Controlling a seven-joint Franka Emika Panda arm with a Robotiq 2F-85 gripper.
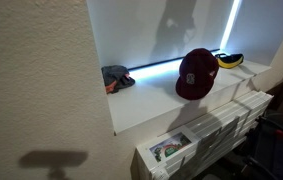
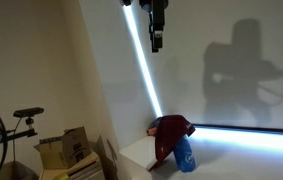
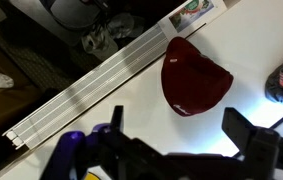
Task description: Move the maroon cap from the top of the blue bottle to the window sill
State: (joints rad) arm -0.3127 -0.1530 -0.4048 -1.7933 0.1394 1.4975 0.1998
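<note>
The maroon cap (image 1: 196, 73) stands on the white window sill (image 1: 151, 100), draped over the blue bottle (image 2: 184, 158). The bottle shows only in an exterior view, below the cap (image 2: 169, 128). In the wrist view the cap (image 3: 193, 75) lies below my gripper (image 3: 181, 128) and hides the bottle. The gripper is open and empty, its two dark fingers wide apart. In an exterior view the gripper (image 2: 156, 40) hangs high above the cap, well clear of it.
A grey cloth item (image 1: 116, 76) lies at one end of the sill and a yellow-black cap (image 1: 229, 60) at the other. A white radiator (image 1: 221, 125) runs below the sill, with a picture card (image 1: 166, 150) on it. Cardboard boxes (image 2: 66, 150) stand on the floor.
</note>
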